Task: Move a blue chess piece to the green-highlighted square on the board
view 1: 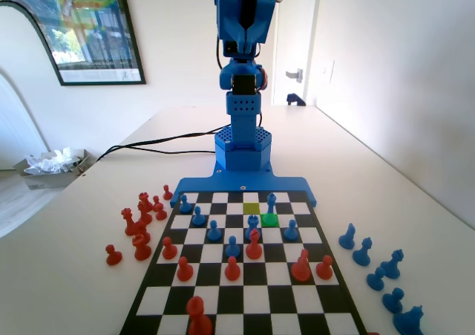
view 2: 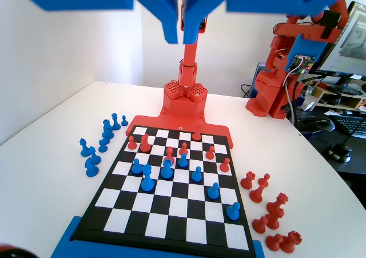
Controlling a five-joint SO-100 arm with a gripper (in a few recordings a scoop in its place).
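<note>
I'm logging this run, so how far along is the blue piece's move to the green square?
Looks done: the blue chess piece appears to stand on the green-highlighted square, though the green tint hides its base. The yellow-olive square beside it is bare. In hand: nothing; the gripper hangs high above the board, shut and empty. Left: nothing apparent.

The board [view 1: 245, 275] lies on the bench [view 1: 67, 275], in front of the arm's base in the fixed view. There the tall bishop-like piece [view 1: 272, 202] stands near the board's far edge, on the highlighted square [view 1: 269, 219]. Captured pieces [view 1: 141, 227] stand on the bench left of the board, others [view 1: 375, 264] to its right. In the wrist view the end effector [view 2: 183, 32] hangs high above the board.
</note>
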